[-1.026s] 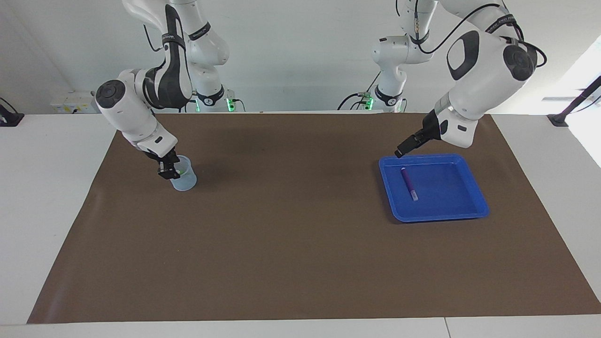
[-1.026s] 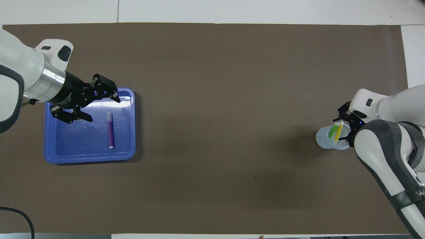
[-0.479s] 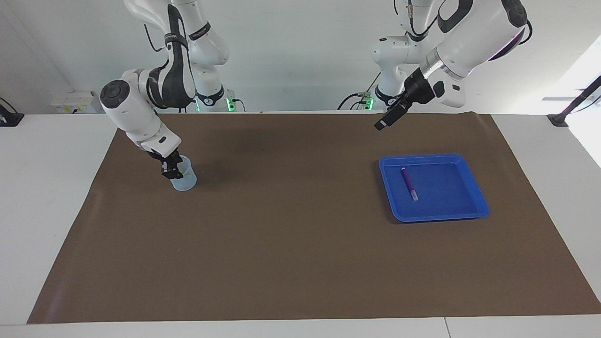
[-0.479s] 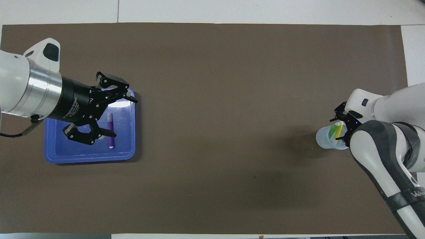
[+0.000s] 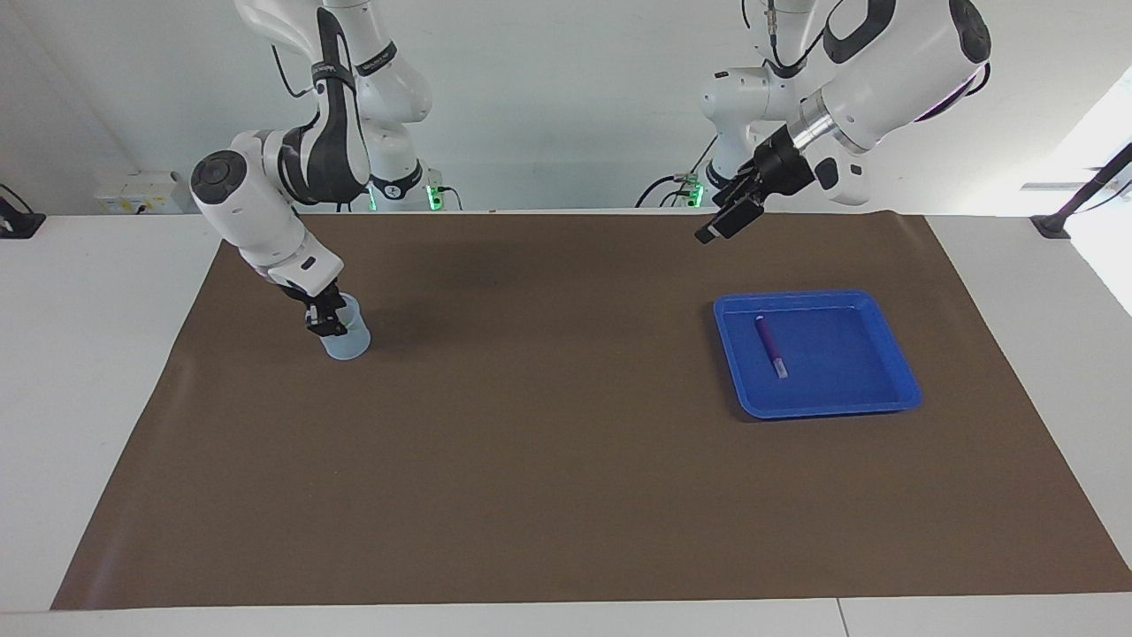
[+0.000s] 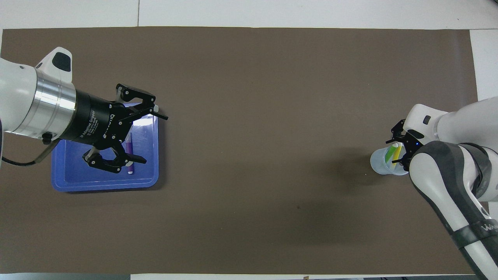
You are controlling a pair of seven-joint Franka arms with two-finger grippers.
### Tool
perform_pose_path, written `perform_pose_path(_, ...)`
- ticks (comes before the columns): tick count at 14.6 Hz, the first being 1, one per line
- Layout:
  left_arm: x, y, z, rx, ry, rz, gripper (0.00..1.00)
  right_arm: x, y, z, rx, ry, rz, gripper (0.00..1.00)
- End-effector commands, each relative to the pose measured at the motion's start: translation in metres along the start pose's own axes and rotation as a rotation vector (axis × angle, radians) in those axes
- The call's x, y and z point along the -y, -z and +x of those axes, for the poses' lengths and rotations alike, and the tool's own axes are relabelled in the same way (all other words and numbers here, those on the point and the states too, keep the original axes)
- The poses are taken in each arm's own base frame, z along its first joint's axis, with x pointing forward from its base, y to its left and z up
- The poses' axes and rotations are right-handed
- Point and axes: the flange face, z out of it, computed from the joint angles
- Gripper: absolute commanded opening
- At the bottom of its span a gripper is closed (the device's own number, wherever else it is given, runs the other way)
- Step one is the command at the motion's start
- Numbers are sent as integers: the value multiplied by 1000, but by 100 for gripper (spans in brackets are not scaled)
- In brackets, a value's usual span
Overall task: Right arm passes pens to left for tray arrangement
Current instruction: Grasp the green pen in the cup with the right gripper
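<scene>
- The blue tray sits on the brown mat toward my left arm's end of the table. One pen lies flat in it: the purple pen, on the part of the tray floor closer to the table's middle, with its pale tip pointing away from me.
- The small translucent cup stands on the mat toward my right arm's end. The green pen and the yellow pen stand slanted in it, side by side, pale ends up.
- My left gripper hangs high in the air, empty, near the side of the tray closer to the table's middle. Its fingers are spread wide with nothing between them.
- My right gripper is down at the cup's mouth, fingers on either side of the pen tops. I cannot tell whether they are pinching a pen or only flanking it.
- Against a second ago: my left gripper was already high above the tray; it has lifted higher and swung toward the table's middle.
- My right gripper stays at the cup, and its fingers have drawn closer together.
- The purple pen, tray and cup have not moved, and both pens are still in the cup.
</scene>
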Motion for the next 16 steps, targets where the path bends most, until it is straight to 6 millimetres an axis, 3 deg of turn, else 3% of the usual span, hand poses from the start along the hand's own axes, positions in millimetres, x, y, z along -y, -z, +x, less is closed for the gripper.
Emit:
perform_pose_path(1, 7, 1, -3, 3, 33, -28, 100, 4, 4, -3, -6, -23, -3, 58)
perform_pose_path(5, 5, 2, -4, -2, 58, -42, 100, 4, 5, -3, -6, -26, -3, 56)
perform_pose_path(8, 4, 2, -3, -4, 67, -48, 100, 4, 5, -2, -8, -27, 3, 34)
perform_pose_path(10, 4, 1, -3, -4, 68, -47, 100, 5, 5, -4, -10, -32, 9, 29)
perform_pose_path(16, 5, 0, -2, -4, 71, -47, 100, 0, 18, -8, -21, -36, 29, 28)
